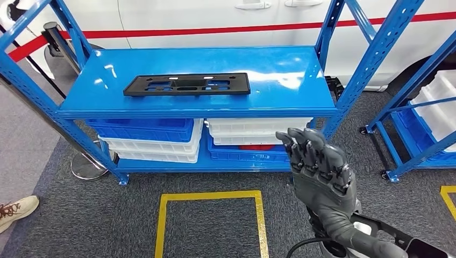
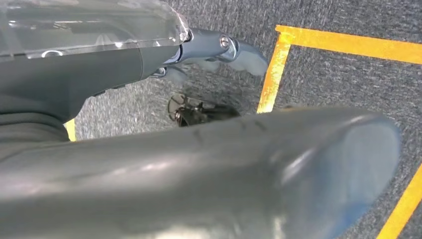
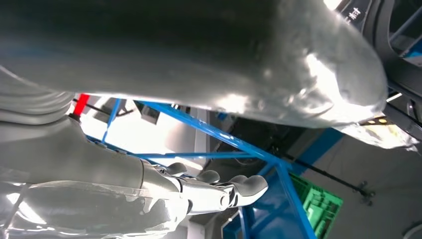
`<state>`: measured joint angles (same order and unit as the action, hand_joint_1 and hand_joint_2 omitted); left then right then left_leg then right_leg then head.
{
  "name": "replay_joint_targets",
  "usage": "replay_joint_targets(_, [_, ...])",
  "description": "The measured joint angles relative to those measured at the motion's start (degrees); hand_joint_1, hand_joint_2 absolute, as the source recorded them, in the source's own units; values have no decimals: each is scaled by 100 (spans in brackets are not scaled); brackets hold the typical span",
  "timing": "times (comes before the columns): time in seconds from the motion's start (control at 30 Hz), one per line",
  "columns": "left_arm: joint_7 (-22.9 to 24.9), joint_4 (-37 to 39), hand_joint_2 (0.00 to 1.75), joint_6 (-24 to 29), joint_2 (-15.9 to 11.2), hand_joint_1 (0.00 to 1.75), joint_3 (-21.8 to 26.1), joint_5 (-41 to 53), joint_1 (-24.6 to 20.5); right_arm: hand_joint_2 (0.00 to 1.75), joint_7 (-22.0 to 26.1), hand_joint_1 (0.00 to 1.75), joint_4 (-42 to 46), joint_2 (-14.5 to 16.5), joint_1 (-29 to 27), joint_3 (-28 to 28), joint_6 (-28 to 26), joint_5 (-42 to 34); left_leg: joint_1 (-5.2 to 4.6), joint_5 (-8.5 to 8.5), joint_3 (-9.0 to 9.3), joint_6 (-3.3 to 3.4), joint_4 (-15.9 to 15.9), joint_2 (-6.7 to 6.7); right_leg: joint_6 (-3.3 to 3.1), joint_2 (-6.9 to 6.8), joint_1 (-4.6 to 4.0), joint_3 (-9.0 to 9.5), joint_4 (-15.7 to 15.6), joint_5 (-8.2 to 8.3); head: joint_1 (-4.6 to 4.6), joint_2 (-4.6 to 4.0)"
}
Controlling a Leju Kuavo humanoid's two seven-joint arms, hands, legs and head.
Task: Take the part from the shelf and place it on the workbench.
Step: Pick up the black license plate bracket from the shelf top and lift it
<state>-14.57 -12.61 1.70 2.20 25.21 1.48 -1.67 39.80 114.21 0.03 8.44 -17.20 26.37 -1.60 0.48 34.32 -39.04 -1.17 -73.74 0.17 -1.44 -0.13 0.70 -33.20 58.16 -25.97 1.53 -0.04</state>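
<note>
The part is a flat black rectangular frame with cut-outs, lying on the top board of the blue shelf, left of its middle. My right hand is raised in front of the shelf's lower right, below and right of the part, with its fingers stretched upward, close together and holding nothing. The right wrist view shows the same fingers straight and empty before blue shelf posts. My left hand hangs over the grey carpet, its fingers extended with nothing in them.
Blue and white crates fill the shelf's lower level. A yellow taped square marks the carpet in front. A second blue rack with white bins stands at the right. A stanchion base and a person's shoe are at the left.
</note>
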Motion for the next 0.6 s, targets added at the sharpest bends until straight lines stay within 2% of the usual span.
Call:
replay_joint_targets(0.03, [0, 0, 0, 3, 1, 0, 5, 7, 8, 0, 0, 0, -11, -15, -14, -9, 22, 0, 11, -62, -47, -11, -52, 1, 3, 4, 1, 8, 3, -8, -1, 0])
replay_joint_targets(0.07, [0, 0, 0, 8, 1, 0, 10, 16, 12, 0, 0, 0, -22, -27, -23, -19, 41, 0, 21, -232, 16, -17, 128, 1, 13, 10, 5, 22, 7, -19, 0, 0])
replay_joint_targets(0.13, [0, 1, 0, 22, 1, 0, 25, 38, 10, 0, 0, 0, -43, -45, -29, -38, 61, 4, 33, -647, 349, -9, 885, 3, 54, 19, 3, 54, 23, -54, 0, 0])
replay_joint_targets(0.17, [-2, 1, 0, 27, 1, 0, 31, 44, 4, 0, 0, 0, -54, -53, -28, -47, 58, 12, 28, -766, 497, 13, 1217, 1, 82, 23, -5, 57, 37, -73, -1, 0])
replay_joint_targets(0.2, [-5, 2, 0, 30, 1, 0, 36, 51, 0, 0, 0, 0, -65, -61, -27, -58, 47, 26, 20, -809, 580, 41, 1419, -2, 112, 22, -14, 55, 41, -86, -4, 0])
replay_joint_targets(0.3, [-14, 2, 0, 27, 10, 0, 38, 84, -1, 0, -1, 0, -89, -95, -34, -103, -17, 93, 12, -775, 623, 176, 1544, -15, 222, 17, -23, 47, 112, -61, -8, 0])
replay_joint_targets(0.37, [-19, 2, 0, 18, 22, 0, 40, 96, -2, 0, 0, 0, -92, -129, -40, -123, -62, 125, 17, -761, 695, 256, 1574, -20, 275, 16, -6, -40, 349, -163, -12, 0])
replay_joint_targets(0.4, [-20, 2, 0, 12, 27, 0, 41, 98, -7, 0, 0, 0, -96, -148, -46, -132, -75, 135, 15, -753, 729, 285, 1582, -21, 293, 16, 2, -174, 609, -294, -15, 0])
replay_joint_targets(0.47, [-22, 2, 0, 3, 31, 0, 44, 102, -17, 0, 0, 0, -107, -187, -73, -152, -82, 146, -8, -720, 758, 322, 1579, -21, 316, 16, 4, -578, 1304, -599, -17, 0])
replay_joint_targets(0.5, [-22, 2, 0, -2, 34, 0, 45, 103, -19, 0, 0, 0, -116, -208, -90, -165, -80, 149, -22, -698, 777, 333, 1576, -22, 318, 15, 4, -759, 1572, -678, -17, 0])
replay_joint_targets(0.53, [-22, 2, 0, -5, 38, 0, 46, 105, -18, 0, 0, 0, -123, -225, -102, -176, -77, 150, -35, -669, 806, 338, 1574, -25, 307, 15, 2, -859, 1661, -647, -17, 0])
replay_joint_targets(0.57, [-20, 2, 0, -7, 46, 0, 47, 105, -16, 0, 0, 0, -130, -238, -108, -187, -72, 150, -48, -635, 851, 336, 1573, -29, 286, 15, -3, -848, 1536, -494, -17, 0])
replay_joint_targets(0.6, [-19, 2, 0, -8, 55, 0, 48, 103, -14, 0, 0, 0, -137, -248, -108, -197, -67, 150, -57, -596, 908, 330, 1574, -33, 250, 15, -14, -741, 1232, -254, -17, 0])
